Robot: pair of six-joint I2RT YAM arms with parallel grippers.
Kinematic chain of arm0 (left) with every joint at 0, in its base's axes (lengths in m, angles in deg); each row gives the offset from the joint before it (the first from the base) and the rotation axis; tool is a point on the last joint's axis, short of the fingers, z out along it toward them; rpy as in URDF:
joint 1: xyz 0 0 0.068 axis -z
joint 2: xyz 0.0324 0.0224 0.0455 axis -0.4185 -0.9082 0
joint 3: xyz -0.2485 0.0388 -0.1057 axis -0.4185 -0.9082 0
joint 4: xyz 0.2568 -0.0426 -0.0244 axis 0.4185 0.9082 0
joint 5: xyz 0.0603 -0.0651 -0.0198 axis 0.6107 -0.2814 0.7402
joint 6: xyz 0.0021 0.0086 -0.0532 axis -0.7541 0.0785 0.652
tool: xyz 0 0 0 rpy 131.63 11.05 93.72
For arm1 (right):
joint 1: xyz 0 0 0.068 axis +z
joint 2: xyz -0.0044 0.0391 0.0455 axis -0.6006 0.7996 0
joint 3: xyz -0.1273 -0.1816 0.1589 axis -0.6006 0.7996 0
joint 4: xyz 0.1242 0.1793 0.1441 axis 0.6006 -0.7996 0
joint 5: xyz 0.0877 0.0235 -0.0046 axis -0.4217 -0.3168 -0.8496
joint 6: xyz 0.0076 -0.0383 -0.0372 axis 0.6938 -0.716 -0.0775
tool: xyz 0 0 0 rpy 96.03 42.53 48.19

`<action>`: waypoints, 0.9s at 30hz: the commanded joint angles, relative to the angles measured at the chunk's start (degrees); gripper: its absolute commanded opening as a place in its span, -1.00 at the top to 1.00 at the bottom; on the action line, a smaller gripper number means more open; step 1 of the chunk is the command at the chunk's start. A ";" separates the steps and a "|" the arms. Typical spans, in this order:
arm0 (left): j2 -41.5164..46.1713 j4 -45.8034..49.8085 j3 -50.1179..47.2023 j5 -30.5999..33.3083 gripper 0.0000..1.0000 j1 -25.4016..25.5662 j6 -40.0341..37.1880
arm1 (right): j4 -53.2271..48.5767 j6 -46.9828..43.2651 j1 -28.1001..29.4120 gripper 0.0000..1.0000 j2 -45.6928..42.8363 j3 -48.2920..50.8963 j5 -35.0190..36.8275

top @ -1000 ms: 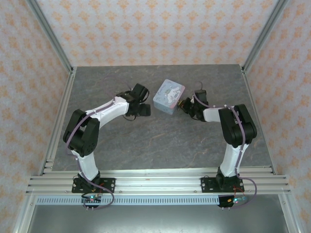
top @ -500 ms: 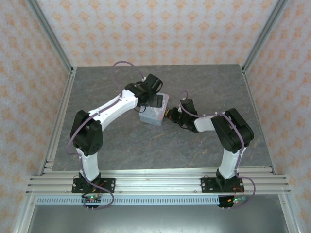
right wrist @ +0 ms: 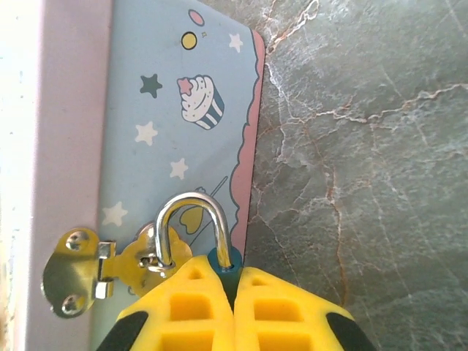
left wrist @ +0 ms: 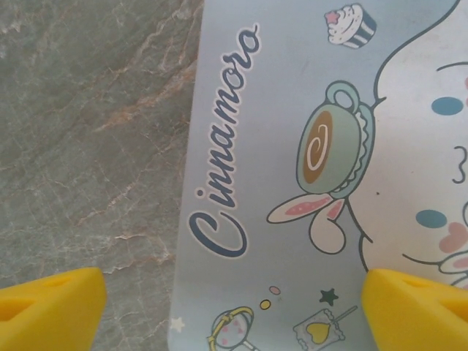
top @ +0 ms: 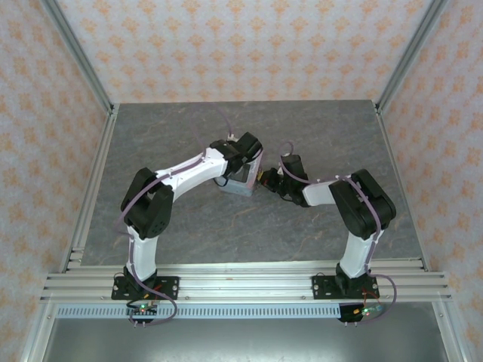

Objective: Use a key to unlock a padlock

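- The padlock (right wrist: 220, 225) hangs on the side of the tin (right wrist: 172, 139). Its silver shackle is threaded through the small metal hasp (right wrist: 72, 272) screwed to the tin's edge.
- Only the shackle and a sliver of blue at its base can be seen; the body is hidden between the yellow fingertips.
- The right gripper (right wrist: 234, 284) is clamped on the padlock's body, its two fingertips pressed almost together just below the shackle.
- The tin is pale blue, printed with stars, a cupcake and a cartoon figure. Its lid carries the lettering "Cinnamoro" in the left wrist view.
- The left gripper (left wrist: 234, 307) hovers over the lid with its fingertips wide apart, one over the worktop beyond the tin's edge and the other over the lid. Whether they touch the tin cannot be told.
- From above, the tin sits near the middle of the grey marbled worktop (top: 317, 128), with the left arm reaching over it and the right arm beside it.
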State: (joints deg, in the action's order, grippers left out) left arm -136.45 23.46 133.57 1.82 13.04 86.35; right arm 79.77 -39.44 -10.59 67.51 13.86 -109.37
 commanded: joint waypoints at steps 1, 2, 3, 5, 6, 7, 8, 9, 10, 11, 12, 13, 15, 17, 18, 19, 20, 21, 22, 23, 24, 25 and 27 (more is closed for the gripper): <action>-2.09 1.25 -2.67 2.74 -0.83 0.10 -0.49 | -8.10 -2.32 0.09 1.00 -0.77 1.04 1.18; -2.35 0.95 -3.20 2.59 -0.83 0.03 -0.37 | -8.98 -2.97 0.05 1.00 -1.04 0.82 1.14; -2.62 0.68 -3.73 2.52 -0.82 0.00 -0.30 | -10.14 -3.80 -0.02 1.00 -1.25 0.44 0.98; -3.13 0.32 -4.46 2.25 -0.80 -0.06 -0.31 | -12.93 -5.88 -0.21 1.00 -1.49 -0.35 0.87; -3.47 0.23 -4.68 2.14 -0.79 -0.07 -0.30 | -14.85 -7.18 -0.22 1.00 -1.70 -0.90 0.90; -3.69 0.15 -4.92 2.04 -0.78 -0.07 -0.30 | -16.20 -8.26 -0.29 1.00 -1.76 -1.18 1.01; -3.92 0.02 -5.19 1.80 -0.76 -0.15 -0.39 | -17.38 -9.39 -0.41 1.00 -1.87 -1.43 1.35; -4.16 -0.28 -5.47 1.49 -0.75 -0.15 -0.51 | -19.09 -10.53 -0.54 1.00 -1.79 -1.83 1.68; -4.37 -0.34 -5.64 1.37 -0.74 -0.16 -0.51 | -20.94 -11.61 -0.73 1.00 -1.72 -2.49 2.16; -4.60 -0.49 -5.70 1.11 -0.72 -0.15 -0.49 | -22.70 -12.83 -0.79 1.00 -1.46 -3.06 2.59; -4.78 -0.60 -5.88 0.96 -0.71 -0.16 -0.48 | -24.03 -13.70 -0.96 1.00 -1.27 -3.48 2.94; -4.91 -0.69 -6.01 0.77 -0.70 -0.15 -0.50 | -25.11 -14.21 -1.06 1.00 -1.18 -3.82 3.35; -5.22 -0.92 -6.27 0.35 -0.68 -0.14 -0.57 | -26.65 -14.66 -1.53 1.00 -0.86 -4.33 3.77; -5.52 -0.97 -6.35 0.14 -0.66 -0.24 -0.51 | -26.71 -14.26 -1.80 1.00 -0.86 -4.45 3.93; -5.53 -1.03 -6.44 0.02 -0.66 -0.16 -0.53 | -27.00 -14.05 -1.78 1.00 -0.92 -4.62 4.27; -5.61 -1.13 -6.61 -0.06 -0.65 -0.15 -0.48 | -27.33 -13.81 -1.80 1.00 -1.02 -4.81 4.65; -5.62 -1.26 -6.76 -0.15 -0.65 -0.16 -0.55 | -27.28 -13.27 -1.80 1.00 -1.10 -4.91 5.14; -5.64 -1.26 -6.89 -0.32 -0.64 -0.16 -0.52 | -26.93 -12.40 -1.76 1.00 -1.22 -4.76 5.47; -5.62 -1.39 -6.98 -0.43 -0.63 -0.18 -0.49 | -26.56 -11.85 -1.80 1.00 -1.16 -4.75 5.51; -5.62 -1.46 -7.11 -0.56 -0.63 -0.16 -0.48 | -25.78 -11.13 -1.80 1.00 -1.20 -4.49 5.32; -5.62 -1.56 -7.22 -0.65 -0.62 -0.16 -0.40 | -24.22 -10.13 -1.78 1.00 -1.27 -3.96 4.95; -5.62 -1.72 -7.37 -0.84 -0.62 -0.10 -0.41 | -22.82 -9.13 -1.80 1.00 -1.36 -3.49 4.63; -5.71 -1.87 -7.60 -1.11 -0.60 -0.09 -0.41 | -19.45 -6.54 -1.74 1.00 -1.50 -2.51 3.29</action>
State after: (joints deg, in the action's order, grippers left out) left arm -136.24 17.91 130.49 2.37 13.54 86.55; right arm 65.00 -48.80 -11.24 66.00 8.18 -108.54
